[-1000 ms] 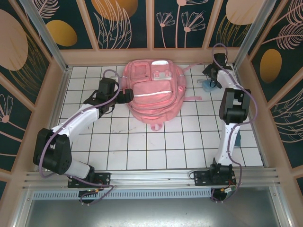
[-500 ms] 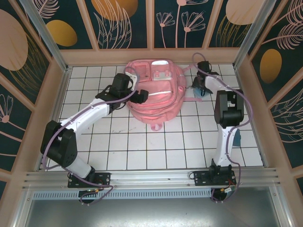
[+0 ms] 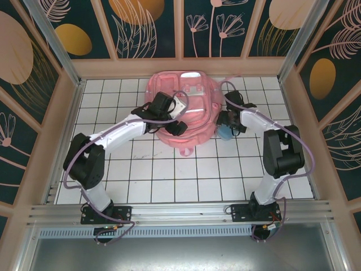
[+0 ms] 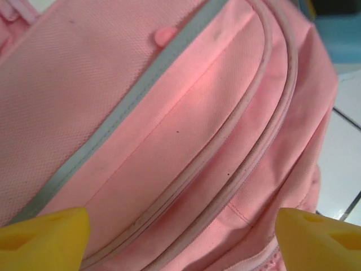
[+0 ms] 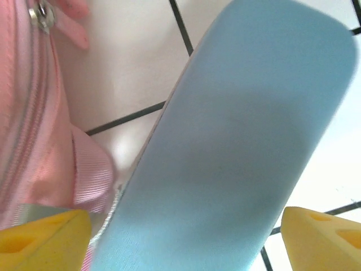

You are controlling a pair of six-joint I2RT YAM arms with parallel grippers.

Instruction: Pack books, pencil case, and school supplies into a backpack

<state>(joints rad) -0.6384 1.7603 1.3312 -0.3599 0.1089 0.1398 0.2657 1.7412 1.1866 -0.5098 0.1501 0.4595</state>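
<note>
Backpack (image 4: 141, 113) — matt woven cloth; pencil case (image 5: 237, 141) — smooth plastic.

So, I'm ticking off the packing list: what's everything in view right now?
backpack: one, pink with pale strips, far middle of the table.
pencil case: one, light blue, beside the backpack on the right arm's side.
table: one, white tiles with dark lines, under everything.
left arm: one, white and black, reaching over the backpack.
right arm: one, white and black, reaching to the pencil case.
left fingers: two, yellow, spread wide above the backpack's front, nothing between.
right fingers: two, yellow, either side of the pencil case; grip unclear.
</note>
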